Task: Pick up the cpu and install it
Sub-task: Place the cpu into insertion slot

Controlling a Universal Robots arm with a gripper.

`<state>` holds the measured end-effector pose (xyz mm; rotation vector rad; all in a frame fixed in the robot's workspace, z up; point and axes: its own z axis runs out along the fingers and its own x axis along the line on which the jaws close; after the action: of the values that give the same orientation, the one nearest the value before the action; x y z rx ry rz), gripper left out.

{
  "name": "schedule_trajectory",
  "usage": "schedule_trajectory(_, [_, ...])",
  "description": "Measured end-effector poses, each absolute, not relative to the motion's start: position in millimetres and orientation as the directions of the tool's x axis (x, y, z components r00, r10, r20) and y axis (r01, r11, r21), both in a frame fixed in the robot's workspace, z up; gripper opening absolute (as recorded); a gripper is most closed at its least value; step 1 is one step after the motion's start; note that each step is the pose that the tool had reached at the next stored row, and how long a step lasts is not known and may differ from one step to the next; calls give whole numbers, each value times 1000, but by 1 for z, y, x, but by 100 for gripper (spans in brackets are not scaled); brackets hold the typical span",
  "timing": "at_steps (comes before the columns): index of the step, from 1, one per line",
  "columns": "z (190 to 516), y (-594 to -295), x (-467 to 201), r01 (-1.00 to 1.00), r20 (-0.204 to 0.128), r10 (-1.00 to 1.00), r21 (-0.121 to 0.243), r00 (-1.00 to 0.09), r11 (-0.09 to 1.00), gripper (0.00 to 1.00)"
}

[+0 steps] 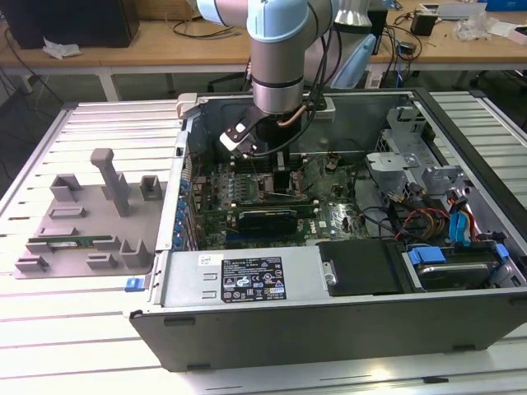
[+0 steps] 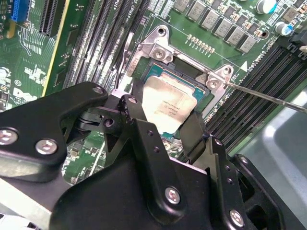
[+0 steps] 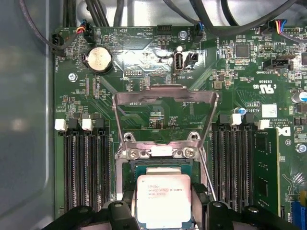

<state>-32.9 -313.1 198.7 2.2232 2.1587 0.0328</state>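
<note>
DESK: Two black jaws, then. What are they on?
PHOTOGRAPHER: They pinch the cpu (image 3: 164, 199) by opposite edges. It is a flat square chip with a matte silver lid and pale rim, held at the open socket (image 2: 180, 66) of a green motherboard (image 3: 144, 110). Whether it is fully seated I cannot tell.
DESK: Around it?
PHOTOGRAPHER: A bare-metal load plate (image 3: 165, 94) stands tilted open off the socket, and a thin wire lever (image 2: 261, 97) angles away. Ridged black memory slots (image 3: 86, 163) flank both sides, and one green memory stick (image 3: 266, 167) sits in a slot.
DESK: Setting?
PHOTOGRAPHER: The arm (image 1: 276, 58) reaches down into an open grey steel computer case (image 1: 329, 325) lying on a white ribbed tabletop (image 1: 99, 350). A grey moulded tray (image 1: 82, 222) lies just beside the case on the exterior view's left. A wood-toned tabletop (image 1: 165, 51) strewn with cables stands behind.
DESK: Clearance?
PHOTOGRAPHER: Tight. Slots sit near both jaws, and the case walls rise all round.
</note>
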Motion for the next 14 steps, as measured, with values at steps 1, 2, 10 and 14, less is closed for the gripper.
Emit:
schedule_trajectory(1, [199, -313, -33, 999, -15, 999, 45, 30, -30, 54])
schedule_trajectory(2, [199, -313, -33, 999, -14, 999, 45, 31, -30, 54])
schedule_trajectory(10, [206, -313, -32, 999, -14, 999, 45, 31, -30, 62])
schedule_trajectory(14, [206, -313, -32, 999, -14, 999, 45, 31, -30, 62])
